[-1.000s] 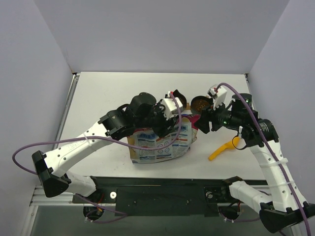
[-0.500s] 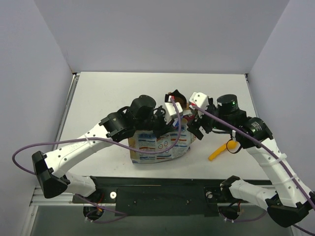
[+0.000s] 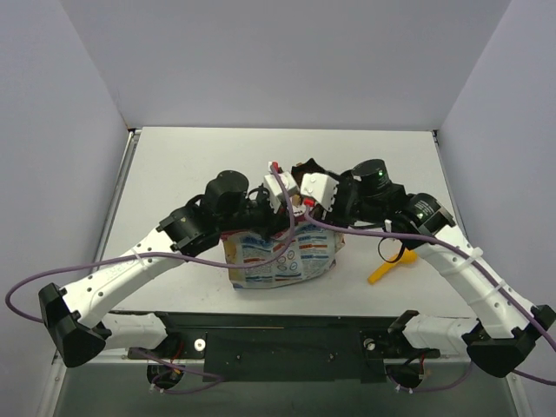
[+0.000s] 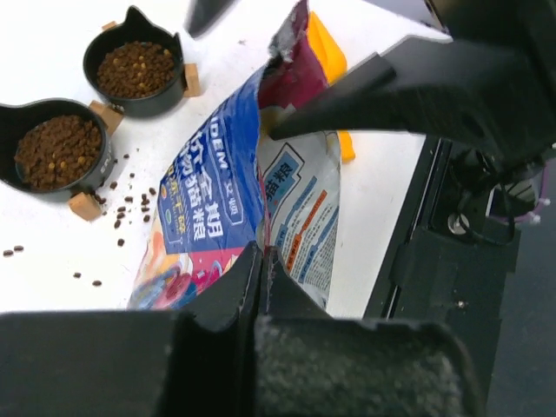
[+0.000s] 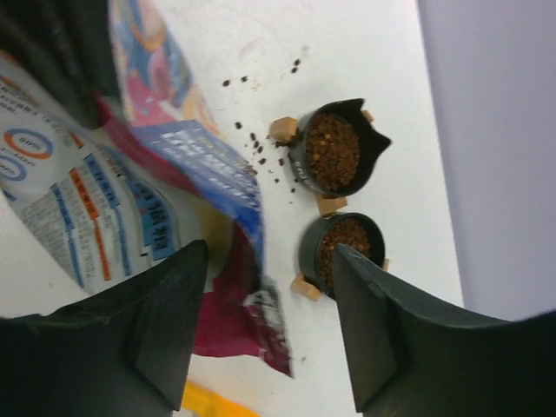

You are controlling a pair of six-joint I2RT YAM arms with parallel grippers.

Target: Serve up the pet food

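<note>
The pet food bag point(image 4: 217, 191) sits mid-picture in the left wrist view. A blue label on its white side reads "猫粮". The left claw point(image 4: 262, 261) pinches its edge tight. The right claw point(image 5: 269, 261) is half open by the pink top. Brown kibble point(image 4: 135, 69) fills two black bowls point(image 4: 165, 100), upper left.

Pet food bag point(image 4: 208, 200): glossy printed plastic film, creased; magenta inner edge shiny.
Kibble point(image 4: 57, 149): matt brown, rough pellets.
Bowls point(image 4: 165, 95): smooth black plastic, faint sheen; small blocks point(image 4: 85, 205) against them look like bare wood.
Scoop point(image 3: 393, 263): smooth yellow-orange plastic.
Worktop point(image 3: 174, 165): matt white.
Left gripper point(image 4: 261, 259): matt black, grainy near face.
</note>
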